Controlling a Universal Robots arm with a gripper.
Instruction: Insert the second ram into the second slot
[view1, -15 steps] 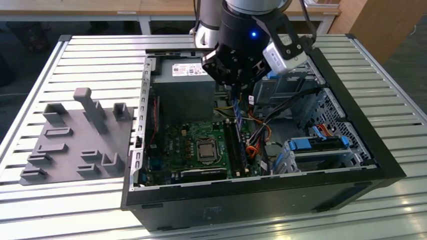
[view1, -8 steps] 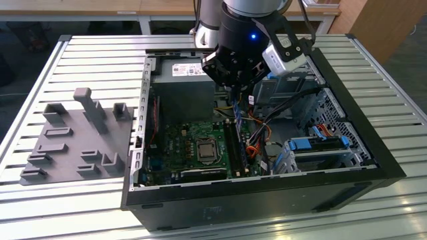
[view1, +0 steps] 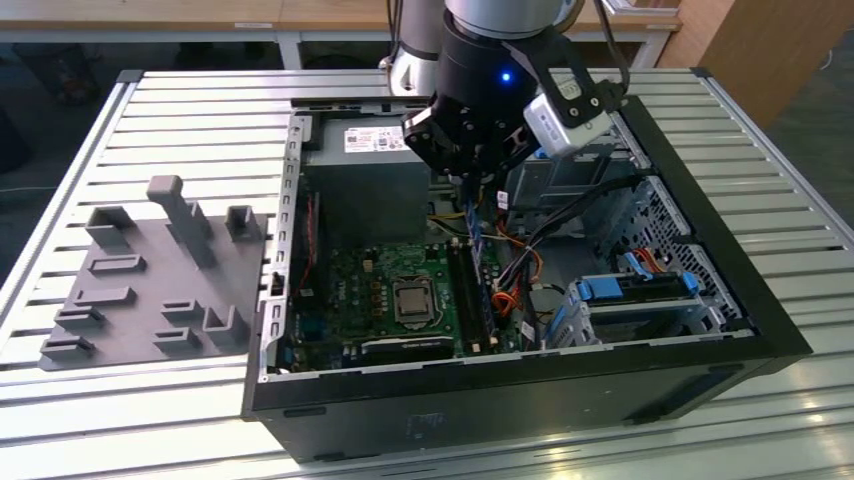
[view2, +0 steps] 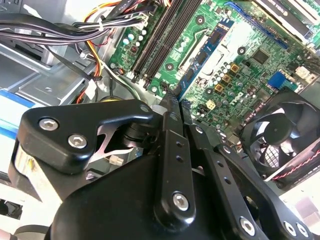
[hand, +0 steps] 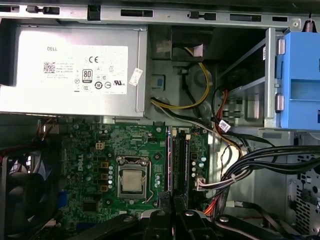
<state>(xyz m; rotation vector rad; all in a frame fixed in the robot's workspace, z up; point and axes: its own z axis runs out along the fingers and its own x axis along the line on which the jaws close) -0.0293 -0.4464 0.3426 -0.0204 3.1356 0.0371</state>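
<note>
One gripper (view2: 173, 102) pinches the second ram (view2: 191, 76) above motherboard (view2: 240, 65)

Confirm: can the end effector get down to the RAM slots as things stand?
Probably yes. The end effector, shut on the second ram, sits above the RAM slots. The cable bundle runs close beside them, not across.
</note>
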